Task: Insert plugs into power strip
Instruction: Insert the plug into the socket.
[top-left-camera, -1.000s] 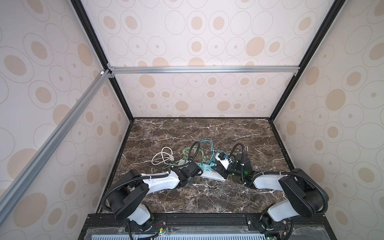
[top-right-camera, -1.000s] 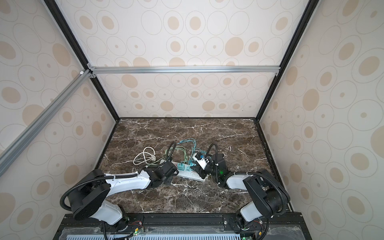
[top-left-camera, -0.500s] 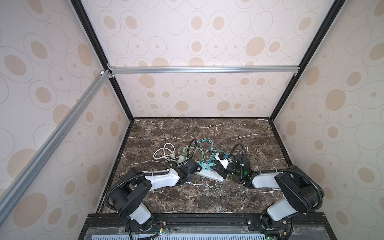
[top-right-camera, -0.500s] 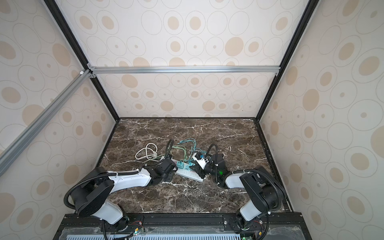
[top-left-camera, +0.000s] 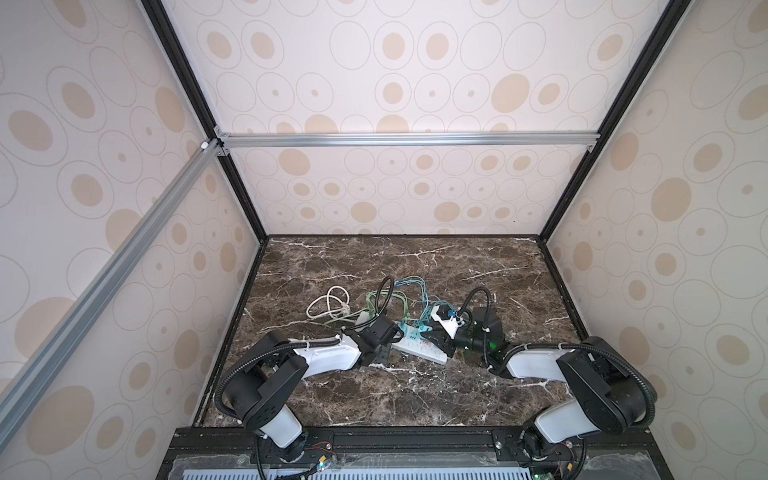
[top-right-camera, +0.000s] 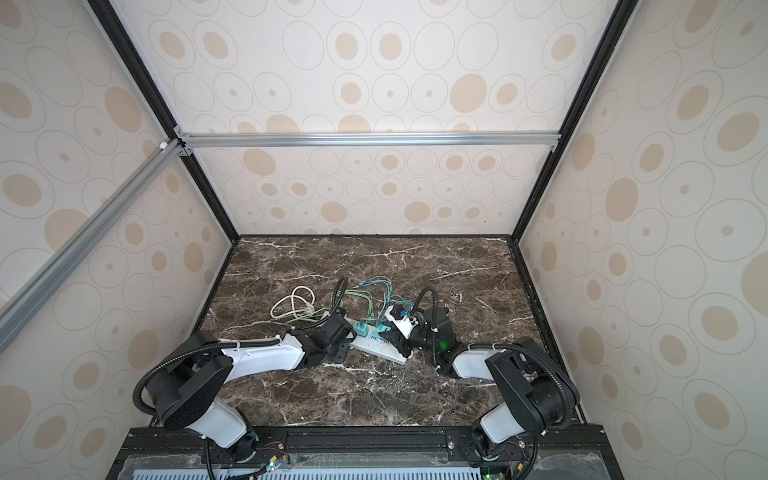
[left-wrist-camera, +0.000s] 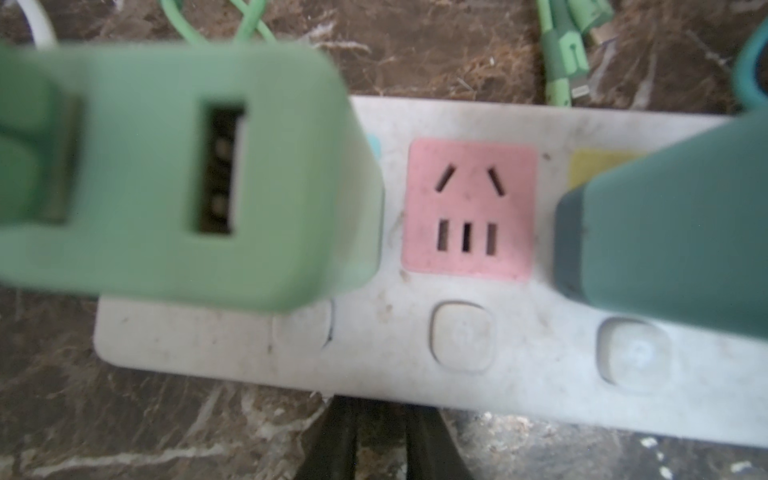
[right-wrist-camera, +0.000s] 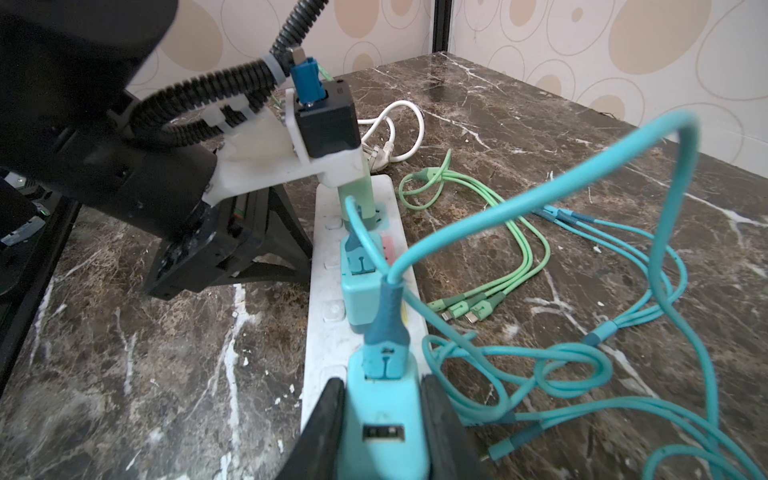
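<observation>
1. While the white power strip (top-left-camera: 419, 353) lies flat on the brown marble tabletop (top-left-camera: 374, 399), three plugs stand along its socket row
2. The mint green plug (left-wrist-camera: 166, 174) sits on the blue socket at one end of the strip, and an empty USB port shows on its top face
3. Next along the strip the pink socket (left-wrist-camera: 469, 208) is free, and after it a teal plug (right-wrist-camera: 359, 291) covers the yellow socket
4. Further along the strip the second teal plug (right-wrist-camera: 380, 449) stands upright, pinched on two sides by the right gripper (right-wrist-camera: 382, 411); which socket is under it, and whether its pins are fully in, I cannot tell
5. The left gripper (left-wrist-camera: 374, 411) is low at the long side of the strip that carries the switch buttons (left-wrist-camera: 461, 336), about level with the pink socket; its jaws are drawn together and hold nothing, with the tips just at the strip's edge
6. On the opposite long side of the strip the thin green cable (right-wrist-camera: 532, 249) and the teal cables (right-wrist-camera: 685, 124) lie in loose loops, and one teal cable arches up above the strip
7. Beyond the mint end of the strip a thick white cord (top-left-camera: 328, 307) lies coiled
</observation>
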